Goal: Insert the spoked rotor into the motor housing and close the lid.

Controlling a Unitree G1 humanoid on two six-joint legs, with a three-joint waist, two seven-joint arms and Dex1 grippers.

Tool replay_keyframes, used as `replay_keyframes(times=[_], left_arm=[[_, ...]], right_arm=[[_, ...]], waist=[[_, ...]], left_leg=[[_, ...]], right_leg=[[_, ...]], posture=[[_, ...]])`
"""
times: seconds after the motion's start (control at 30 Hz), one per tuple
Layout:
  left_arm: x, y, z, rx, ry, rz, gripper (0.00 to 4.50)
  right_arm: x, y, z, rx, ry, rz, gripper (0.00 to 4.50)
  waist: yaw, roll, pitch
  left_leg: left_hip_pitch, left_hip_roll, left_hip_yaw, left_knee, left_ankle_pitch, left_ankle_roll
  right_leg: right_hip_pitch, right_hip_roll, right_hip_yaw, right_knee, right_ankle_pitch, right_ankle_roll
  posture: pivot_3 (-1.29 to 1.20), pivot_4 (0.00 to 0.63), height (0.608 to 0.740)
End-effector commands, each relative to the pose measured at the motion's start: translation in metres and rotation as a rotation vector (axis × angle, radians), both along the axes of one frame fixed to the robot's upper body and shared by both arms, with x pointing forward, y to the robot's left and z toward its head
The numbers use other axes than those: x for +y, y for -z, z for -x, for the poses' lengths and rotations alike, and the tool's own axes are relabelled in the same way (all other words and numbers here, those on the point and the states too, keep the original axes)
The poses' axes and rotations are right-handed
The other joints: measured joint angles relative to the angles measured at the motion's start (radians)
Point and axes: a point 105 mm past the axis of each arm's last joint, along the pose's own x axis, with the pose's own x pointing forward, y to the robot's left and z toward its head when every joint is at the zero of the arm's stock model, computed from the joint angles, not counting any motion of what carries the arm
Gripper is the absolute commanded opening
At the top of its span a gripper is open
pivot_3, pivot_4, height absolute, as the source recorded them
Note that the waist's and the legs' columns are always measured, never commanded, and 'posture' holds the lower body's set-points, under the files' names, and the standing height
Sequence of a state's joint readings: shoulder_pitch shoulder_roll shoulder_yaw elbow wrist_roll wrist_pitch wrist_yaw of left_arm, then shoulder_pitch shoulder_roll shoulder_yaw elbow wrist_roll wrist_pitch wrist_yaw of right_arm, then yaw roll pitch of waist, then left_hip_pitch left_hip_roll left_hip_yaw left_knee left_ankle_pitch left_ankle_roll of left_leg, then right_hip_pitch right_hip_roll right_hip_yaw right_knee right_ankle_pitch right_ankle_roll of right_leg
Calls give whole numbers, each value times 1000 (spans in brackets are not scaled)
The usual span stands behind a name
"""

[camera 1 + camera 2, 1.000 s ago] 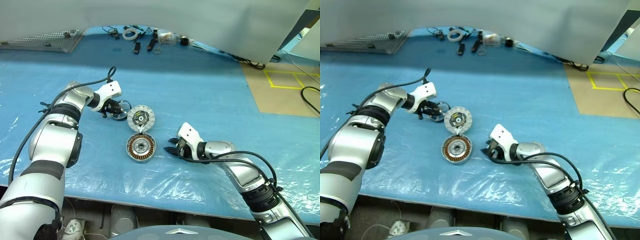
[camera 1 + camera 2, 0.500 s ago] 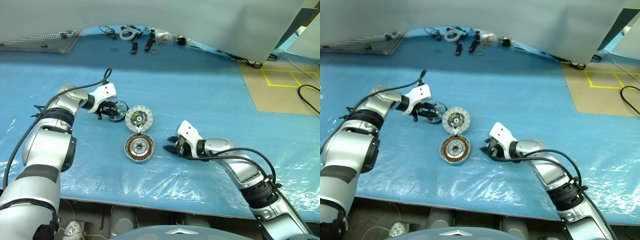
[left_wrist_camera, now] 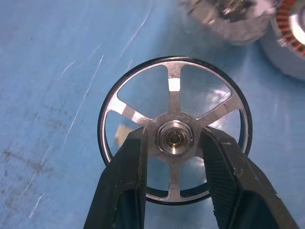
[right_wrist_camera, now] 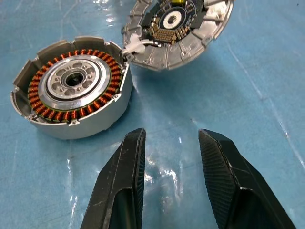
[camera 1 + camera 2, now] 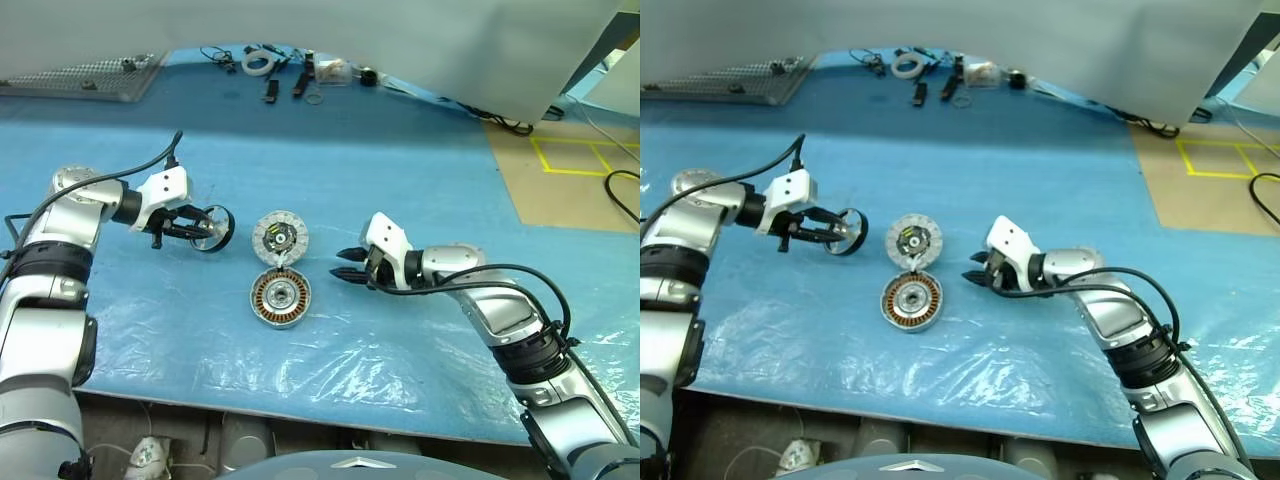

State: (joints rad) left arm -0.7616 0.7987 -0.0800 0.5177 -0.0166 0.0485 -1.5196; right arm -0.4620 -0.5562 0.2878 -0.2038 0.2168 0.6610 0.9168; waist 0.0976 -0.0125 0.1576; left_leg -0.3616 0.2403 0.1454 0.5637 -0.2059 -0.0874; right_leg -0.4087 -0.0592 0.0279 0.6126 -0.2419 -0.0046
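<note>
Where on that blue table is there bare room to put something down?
Free: the wide blue sheet between the far tools and the lid. Crowded: around the motor housing, between both grippers.

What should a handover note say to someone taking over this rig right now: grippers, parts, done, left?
Left gripper: shut on the spoked rotor at its hub, held off to the left of the other parts.
Right gripper: open, empty, hovering just right of the motor housing.
Motor housing sits open on the blue sheet, windings up. The lid lies touching its far edge, segmented face up.
Done: rotor picked up.
Left: seat rotor in housing, then close lid.
</note>
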Motion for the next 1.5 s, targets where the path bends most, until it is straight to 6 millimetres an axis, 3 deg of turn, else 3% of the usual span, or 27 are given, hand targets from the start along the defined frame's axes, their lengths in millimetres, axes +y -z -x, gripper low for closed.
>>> replay_keyframes(times=[0.03, 0.33, 0.47, 0.83, 1.0, 1.17, 1.3, 1.5], left_arm=[[-15, -27, 21, -75, 71, 35, 1341], [-33, -17, 69, -41, 93, 77, 1341], [-40, -17, 79, -45, 75, 118, 1341], [-53, 7, 77, -8, 23, 201, 1341], [-50, 25, 77, 21, 35, 152, 1341], [-60, 22, 75, -17, 67, 164, 1341], [-78, 0, 77, -32, 113, 235, 1341], [-83, 17, 81, -2, 149, 183, 1341]], right_arm=[[2, -18, 6, -37, -68, -30, 1826], [1, -35, 8, -113, -126, -70, 1826], [2, -36, 12, -160, -159, -94, 1826], [9, -63, 42, -136, -341, -173, 1826], [8, -61, 54, -75, -403, -147, 1826], [5, -58, 52, -64, -381, -133, 1826], [1, -52, 50, -59, -352, -122, 1826], [-3, -48, 48, -67, -319, -105, 1826]], waist=[[-1, 0, 0], [-7, 1, 1], [-5, 1, 1], [-6, 1, 1], [-6, 1, 1], [-5, 1, 1], [-2, 1, 1], [-7, 1, 0]], left_leg=[[0, 0, 0, 0, 0, 0], [1, 0, 1, 1, 0, 0], [1, 0, 2, 1, 0, 0], [0, -1, 2, 4, 0, 0], [1, 0, 2, 5, 0, 0], [0, 0, 2, 6, 0, 0], [-1, 0, 2, 8, 0, 0], [0, 0, 2, 8, 0, 0]], right_leg=[[0, 0, 0, 0, 0, 0], [-2, 1, 0, 2, 0, 0], [-4, 1, 0, 4, 0, 0], [-6, 2, 1, 8, 0, 0], [-6, 2, 1, 9, 0, 0], [-6, 2, 1, 10, 0, 0], [-6, 2, 1, 11, 0, 0], [-7, 2, 2, 11, 0, 0]], posture=[[0, 150, 740], [0, 150, 740], [0, 150, 740], [0, 150, 740], [0, 150, 740], [0, 150, 740], [0, 150, 740], [0, 150, 740]])
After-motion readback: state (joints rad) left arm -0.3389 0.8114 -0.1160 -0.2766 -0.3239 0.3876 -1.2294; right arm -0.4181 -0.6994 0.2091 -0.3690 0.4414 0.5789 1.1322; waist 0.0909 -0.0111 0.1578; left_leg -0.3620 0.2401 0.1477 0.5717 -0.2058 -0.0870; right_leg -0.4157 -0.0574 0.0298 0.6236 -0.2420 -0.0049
